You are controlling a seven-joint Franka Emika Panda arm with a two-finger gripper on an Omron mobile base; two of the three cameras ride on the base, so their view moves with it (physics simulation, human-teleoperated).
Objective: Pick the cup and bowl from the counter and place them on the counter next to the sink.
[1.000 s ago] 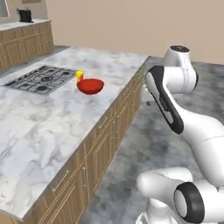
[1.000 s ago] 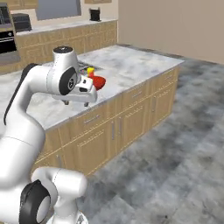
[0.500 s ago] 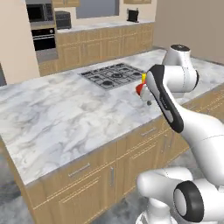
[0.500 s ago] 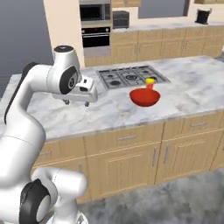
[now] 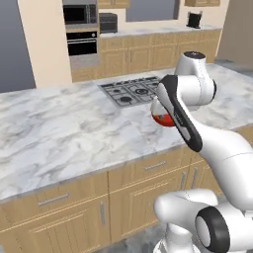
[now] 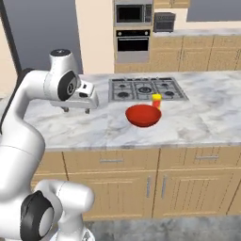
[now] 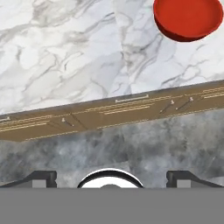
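Note:
The glossy red bowl (image 6: 143, 116) sits on the white marble counter (image 6: 197, 117), just in front of the stovetop. The small yellow cup (image 6: 156, 99) stands right behind the bowl, at its far right rim. My gripper (image 6: 76, 111) hovers open and empty over the counter's near edge, well to the left of the bowl. In the hand view the bowl (image 7: 188, 17) lies at the top right, and the fingertips (image 7: 42, 177) stand wide apart over the floor (image 7: 131, 144). From the left base view my arm covers most of the bowl (image 5: 162, 118). The sink is out of view.
A grey gas stovetop (image 6: 146, 88) with black burners lies behind the bowl and cup. A built-in oven and microwave (image 6: 133, 33) stand at the back wall. Light wooden cabinet fronts (image 7: 109, 109) run under the counter edge.
The base has driven and turned, so the whole scene has shifted. The counter now lies square in front, with the bowl and cup right of the gripper. The arm holds the same pose.

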